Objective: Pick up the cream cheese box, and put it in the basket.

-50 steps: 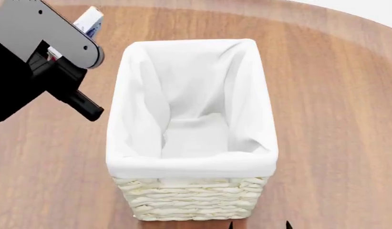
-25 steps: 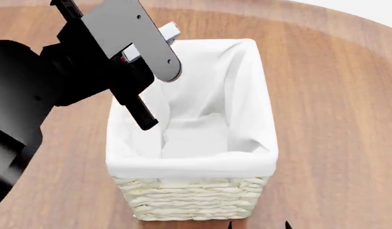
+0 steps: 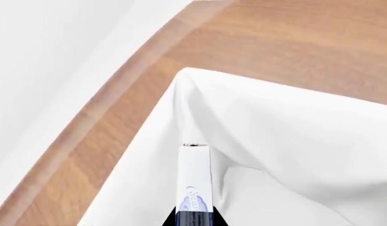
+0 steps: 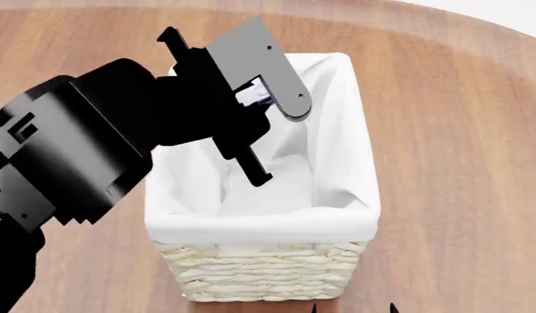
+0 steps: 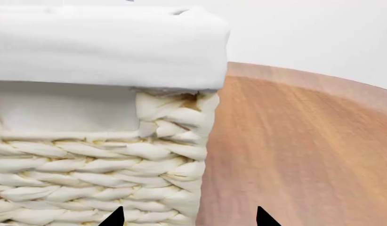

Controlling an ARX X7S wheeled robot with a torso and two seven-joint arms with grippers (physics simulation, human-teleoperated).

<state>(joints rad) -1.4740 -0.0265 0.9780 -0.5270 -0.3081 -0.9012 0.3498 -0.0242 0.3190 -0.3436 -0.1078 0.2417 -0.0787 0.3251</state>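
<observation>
So the left gripper has its jaws clamped on the cream cheese box, holding it edge-on over the middle of the basket's far half, above the white liner. The right gripper sits low by the basket's near wall on the wooden worktop, jaws spread apart with nothing between them.

Basket was cream woven wicker with a plain white liner, sitting on a warm brown wood-grain table. Cream cheese box was white with a blue logo (arm was black, grey plates).
</observation>
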